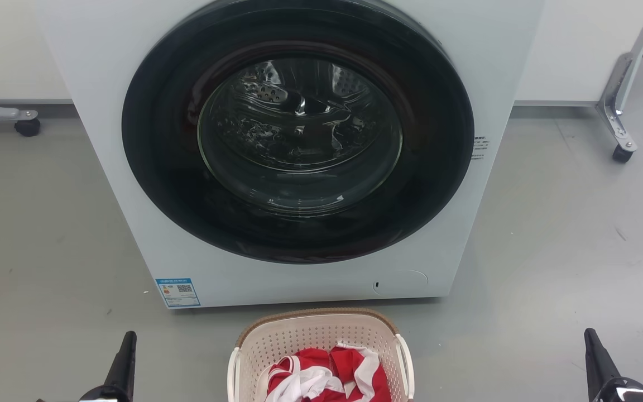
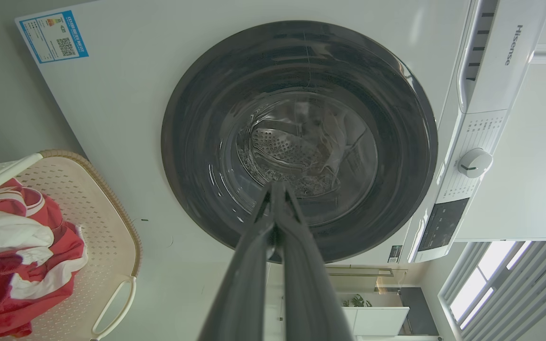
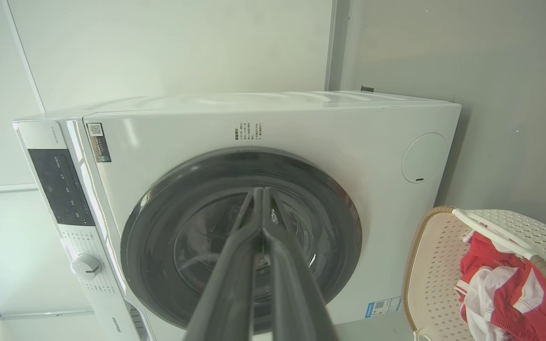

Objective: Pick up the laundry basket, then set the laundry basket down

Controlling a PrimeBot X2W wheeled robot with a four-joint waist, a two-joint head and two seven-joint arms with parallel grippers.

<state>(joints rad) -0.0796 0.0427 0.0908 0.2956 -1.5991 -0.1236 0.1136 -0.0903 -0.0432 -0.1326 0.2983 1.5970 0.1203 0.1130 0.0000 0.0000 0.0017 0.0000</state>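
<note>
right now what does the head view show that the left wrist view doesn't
Head view adds the right gripper and a wheeled stand. Left wrist view adds the dial, dark panel and a window. Both show the washer and its door, the basket of red-and-white clothes, the blue label and the left gripper, shut.

Even, diffuse indoor light; the head view is sharp throughout. The washer (image 1: 187, 273) and the laundry basket (image 1: 299, 335) cast only faint, soft shadows on the grey floor (image 1: 567, 234). White highlights streak the door glass (image 1: 299, 128). Left wrist view: a window (image 2: 486, 274) blows out at lower right. Both wrist views bow straight edges towards the margins.
</note>
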